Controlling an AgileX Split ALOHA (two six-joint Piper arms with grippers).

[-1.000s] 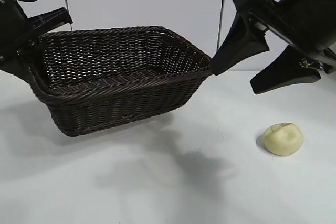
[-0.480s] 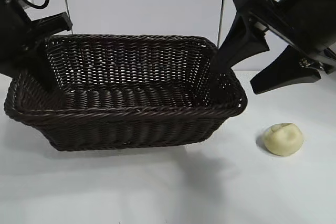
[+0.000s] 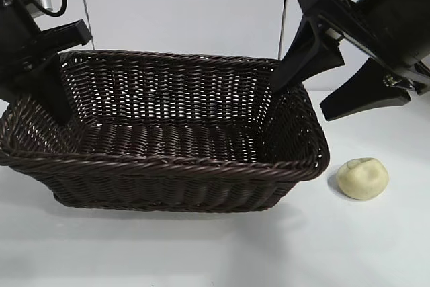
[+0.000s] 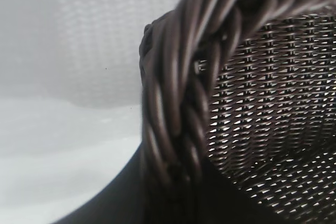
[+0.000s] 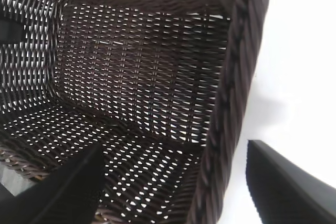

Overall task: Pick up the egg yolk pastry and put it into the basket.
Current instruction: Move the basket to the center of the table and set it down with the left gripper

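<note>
At the far left, the left hand is clamped on the short end wall of the basket, one dark finger reaching down inside the weave; the left wrist view shows the braided rim filling the frame at close range. The dark woven basket sits on the white bench, its open top tipped toward the camera. Over its right end the right hand hangs with fingers spread wide, one inside the rim and one outside above the bench, gripping nothing. At right, the egg yolk pastry lies on the bench just beside the basket's right end, apart from both hands.
</note>
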